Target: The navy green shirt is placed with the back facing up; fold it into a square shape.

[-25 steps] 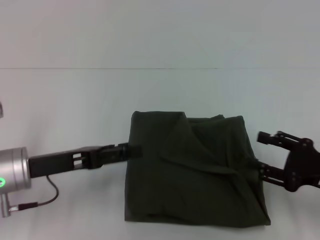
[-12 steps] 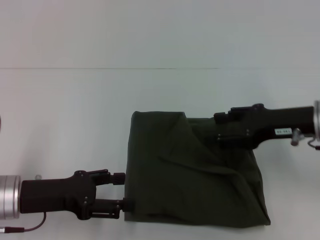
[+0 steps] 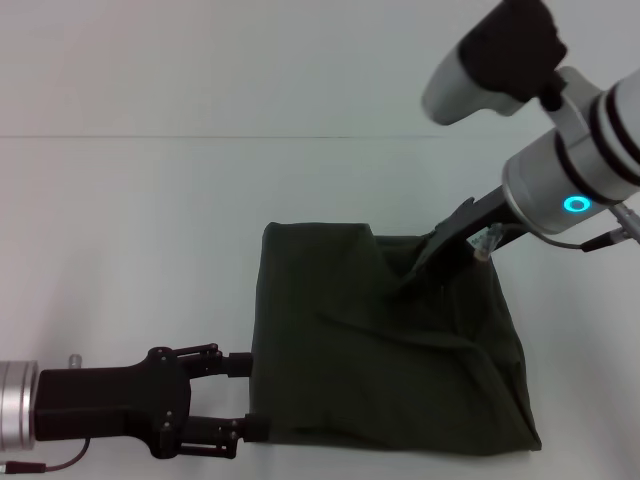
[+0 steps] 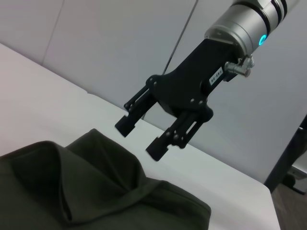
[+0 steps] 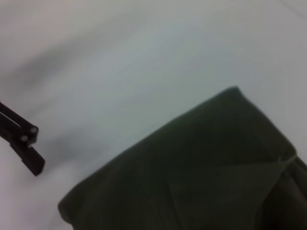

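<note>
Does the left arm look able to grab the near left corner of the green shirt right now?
Probably yes. The left gripper hovers above the table with open jaws close to the near left edge of the navy green shirt, nothing between them. The right gripper hovers over the far edge.

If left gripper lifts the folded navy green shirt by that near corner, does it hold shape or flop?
Probably flops: the folded navy green shirt shows soft creases and a loose diagonal flap. Its layers look unsecured, so they would likely slide apart. The open left gripper at one corner alone would likely let the rest drape.

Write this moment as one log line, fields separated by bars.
shirt: folded, rumpled, on table | left gripper: open at its near-left edge | right gripper: open above its far-right corner
</note>
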{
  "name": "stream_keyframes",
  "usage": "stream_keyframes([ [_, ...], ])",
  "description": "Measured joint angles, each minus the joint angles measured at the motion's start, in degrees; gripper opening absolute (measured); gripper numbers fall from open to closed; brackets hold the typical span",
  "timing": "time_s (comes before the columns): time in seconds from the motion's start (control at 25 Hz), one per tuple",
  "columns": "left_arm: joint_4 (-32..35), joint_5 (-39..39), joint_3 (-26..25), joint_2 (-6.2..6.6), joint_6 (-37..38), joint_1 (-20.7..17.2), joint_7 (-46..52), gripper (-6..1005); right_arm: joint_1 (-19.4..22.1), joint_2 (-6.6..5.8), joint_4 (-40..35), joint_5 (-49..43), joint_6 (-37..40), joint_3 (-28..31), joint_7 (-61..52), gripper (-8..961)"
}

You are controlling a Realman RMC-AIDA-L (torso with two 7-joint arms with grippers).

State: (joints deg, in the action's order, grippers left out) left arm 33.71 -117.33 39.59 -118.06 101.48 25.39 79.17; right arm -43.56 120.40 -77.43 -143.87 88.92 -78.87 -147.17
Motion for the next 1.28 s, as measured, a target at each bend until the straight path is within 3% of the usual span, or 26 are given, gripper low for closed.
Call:
stream_keyframes([
  [0.24,0.48,0.0,-0.12,0.15,1.62,-0.75,-3.41,891,-4.73,0.49,0.08,-4.01,2.85,-6.21,-8.02,742],
  [0.56,5.09,0.0,0.87,0.05,4.7,-1.98,-4.91,892,-10.08,0.54,5.88,-4.33,2.37,-9.18,-10.26,739],
  [0.8,5.27,0.01,0.87,-0.17,6.61,-3.78,-8.51,892,-12.24,1.13,6.81,-7.05,2.26,-14.74,-12.32,733],
  [1.28,5.42,0.01,0.97,-0.9,6.89,-4.65,-10.12,892,-13.44,0.92,13.57,-7.05,-4.98,-22.06,-11.9,728],
])
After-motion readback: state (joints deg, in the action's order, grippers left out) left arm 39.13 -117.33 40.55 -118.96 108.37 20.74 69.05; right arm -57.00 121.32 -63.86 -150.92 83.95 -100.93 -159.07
